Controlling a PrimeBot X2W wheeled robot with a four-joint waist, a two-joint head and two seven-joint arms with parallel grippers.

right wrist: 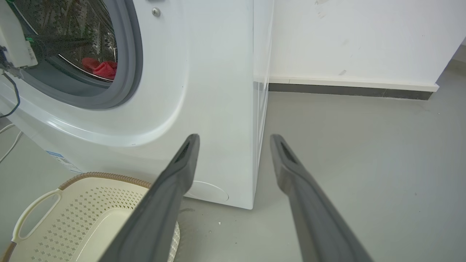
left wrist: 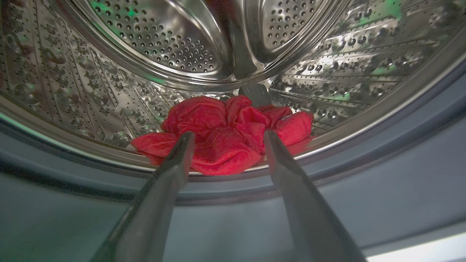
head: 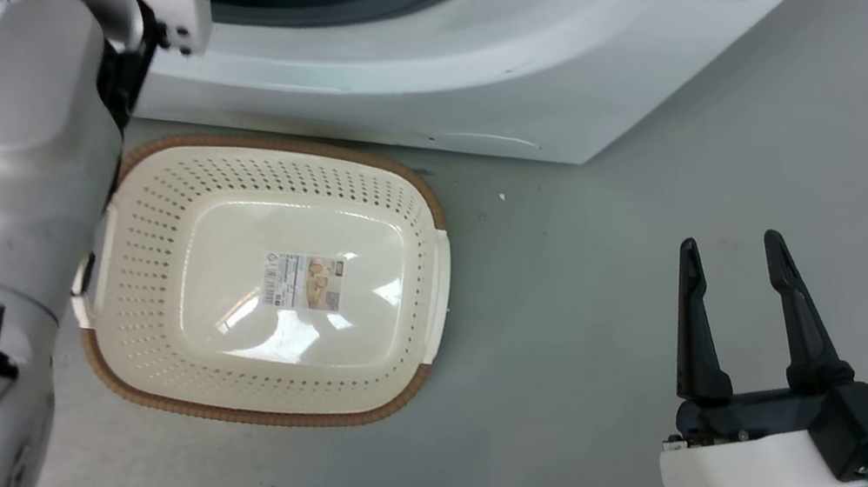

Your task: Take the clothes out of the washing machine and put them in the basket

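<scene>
The red clothes [left wrist: 225, 134] lie bunched at the front lip of the steel drum of the washing machine [head: 430, 58]; through the porthole in the right wrist view the clothes [right wrist: 100, 67] show as a red patch. My left gripper [left wrist: 227, 136] is open inside the porthole, its two fingers on either side of the bundle's near edge. The cream basket [head: 165, 216] sits on the floor right in front of the machine with nothing but a paper label inside; in the right wrist view the basket [right wrist: 91, 203] is at the lower left. My right gripper [head: 736, 254] hangs open over bare floor to the basket's right.
My pale left forearm [head: 6, 163] rises over the basket's left side toward the porthole. The grey rubber door seal [left wrist: 364, 182] runs just below the drum lip. Grey floor [right wrist: 364, 163] stretches right of the machine to a white wall with a dark skirting.
</scene>
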